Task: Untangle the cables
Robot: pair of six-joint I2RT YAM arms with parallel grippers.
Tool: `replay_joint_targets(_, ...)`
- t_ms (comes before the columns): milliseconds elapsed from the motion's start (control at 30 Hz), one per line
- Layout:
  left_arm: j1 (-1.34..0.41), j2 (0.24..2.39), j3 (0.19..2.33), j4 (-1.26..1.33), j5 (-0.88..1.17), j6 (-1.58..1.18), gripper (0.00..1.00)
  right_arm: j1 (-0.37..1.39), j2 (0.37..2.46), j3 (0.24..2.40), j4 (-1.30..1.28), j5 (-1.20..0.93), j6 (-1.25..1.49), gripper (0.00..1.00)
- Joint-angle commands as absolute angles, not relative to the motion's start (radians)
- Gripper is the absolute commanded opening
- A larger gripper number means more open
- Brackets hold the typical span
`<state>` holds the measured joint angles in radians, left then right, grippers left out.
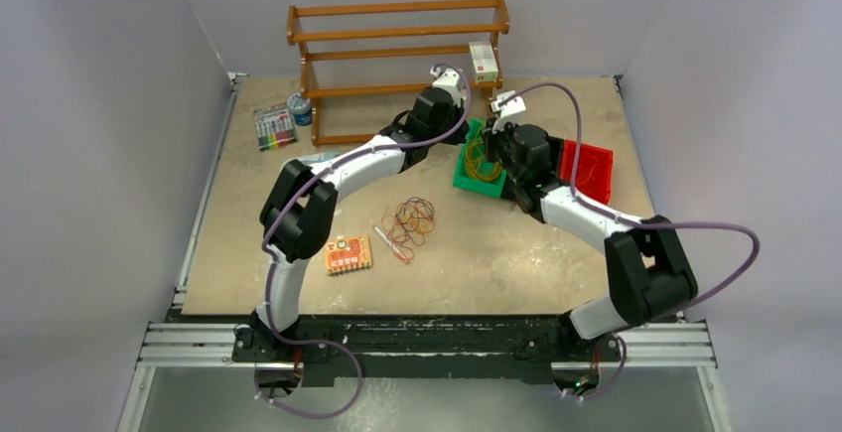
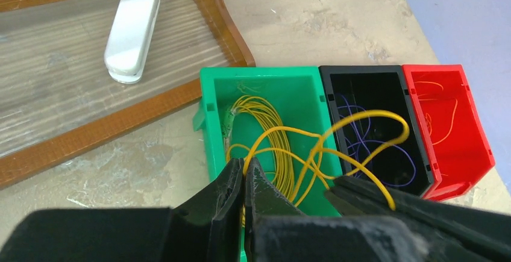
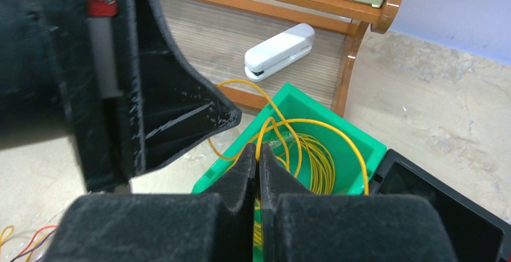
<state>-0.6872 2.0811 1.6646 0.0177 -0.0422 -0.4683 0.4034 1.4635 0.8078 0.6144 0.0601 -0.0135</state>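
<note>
A yellow cable point(image 2: 361, 117) loops up out of the green bin point(image 2: 208, 123), where more yellow coils point(image 3: 319, 165) lie. My left gripper point(image 2: 244, 165) is shut on one strand of it well above the bin's back left corner. My right gripper point(image 3: 257, 150) is shut on another strand of the same yellow cable, close beside the left one. The black bin point(image 2: 325, 78) holds a dark blue cable point(image 2: 367, 144), and the red bin point(image 2: 476, 147) holds an orange cable point(image 2: 446, 120). A loose tangle of cables point(image 1: 412, 221) lies on the table's middle.
A wooden rack point(image 1: 397, 55) stands at the back with a white stapler point(image 3: 280, 51) on its low shelf and a green-white box point(image 1: 484, 60) on its right end. A marker pack point(image 1: 274, 126), a blue can point(image 1: 299, 108) and an orange board point(image 1: 349, 253) lie to the left.
</note>
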Motion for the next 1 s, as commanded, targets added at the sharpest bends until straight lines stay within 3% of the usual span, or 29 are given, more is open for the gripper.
replay_joint_targets(0,-0.683,2.025,1.676,0.051,-0.057,-0.441,0.0,0.389,1.525,0.907,0.606,0.109,0.022,0.0)
replay_joint_targets(200,-0.684,2.047,1.698,0.014,-0.037,-0.424,0.0,0.376,1.628,0.954,0.573,0.13,0.021,0.0)
replay_joint_targets(533,-0.686,2.062,1.716,-0.007,-0.024,-0.41,0.0,0.332,1.724,0.952,0.654,-0.037,0.056,0.03)
replay_joint_targets(633,-0.686,2.074,1.73,-0.022,-0.024,-0.404,0.0,0.299,1.719,0.927,0.705,-0.094,0.095,0.1)
replay_joint_targets(800,-0.687,2.098,1.762,-0.054,-0.028,-0.399,0.0,0.28,1.683,0.914,0.71,-0.134,0.094,0.33)
replay_joint_targets(967,-0.688,2.108,1.783,-0.074,-0.054,-0.387,0.0,0.272,1.623,0.884,0.688,-0.156,0.092,0.43)
